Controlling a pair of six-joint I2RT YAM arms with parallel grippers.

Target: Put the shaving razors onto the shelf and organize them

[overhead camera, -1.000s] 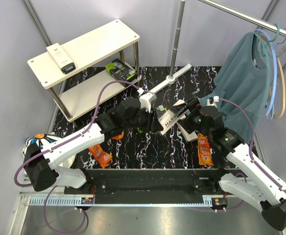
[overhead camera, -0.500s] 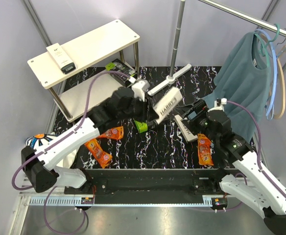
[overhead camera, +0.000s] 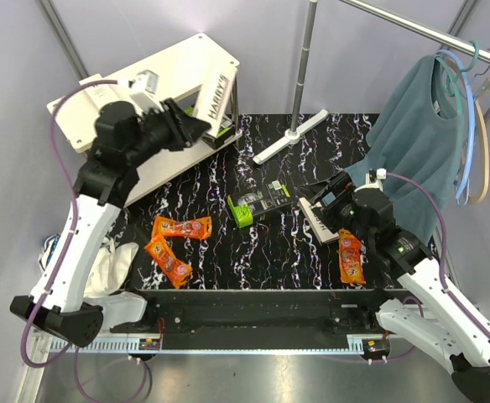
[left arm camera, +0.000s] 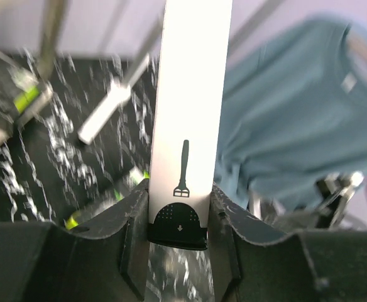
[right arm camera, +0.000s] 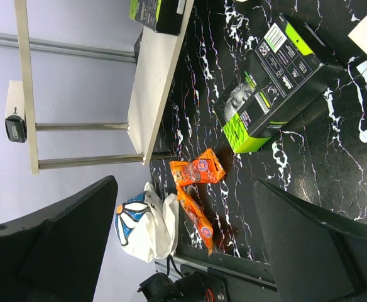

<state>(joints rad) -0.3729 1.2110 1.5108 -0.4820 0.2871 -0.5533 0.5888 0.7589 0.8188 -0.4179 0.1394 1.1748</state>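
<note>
The left gripper point(left arm camera: 178, 217) pinches a flat white box point(left arm camera: 193, 94) by its black end, one finger pressed against each long side. Just above the fingertips the box shows a small black razor drawing. In the overhead view its side reads "HARRY'S", and it juts from the gripper over the right end of the shelf point(overhead camera: 196, 60), a two-level rack of smooth white boards on thin metal legs.

The right gripper point(right arm camera: 183, 182) is spread wide with nothing between its fingers. Ahead of it and to its right, a black-and-lime-green pack point(right arm camera: 271, 82) lies flat on the black, white-veined table point(overhead camera: 295, 243). Its label shows a face and small print too fine to read. Between and just past the fingertips lie two crinkly orange packets point(right arm camera: 199, 171), touching each other. Farther out, a second black-and-green pack point(right arm camera: 158, 12) sits on the shelf's lower board. On the top board lies another white box point(right arm camera: 14, 119) with a dark end, probably also a Harry's, though the lettering is too small to be sure. A third orange packet point(overhead camera: 350, 256) lies beside the right arm.
</note>
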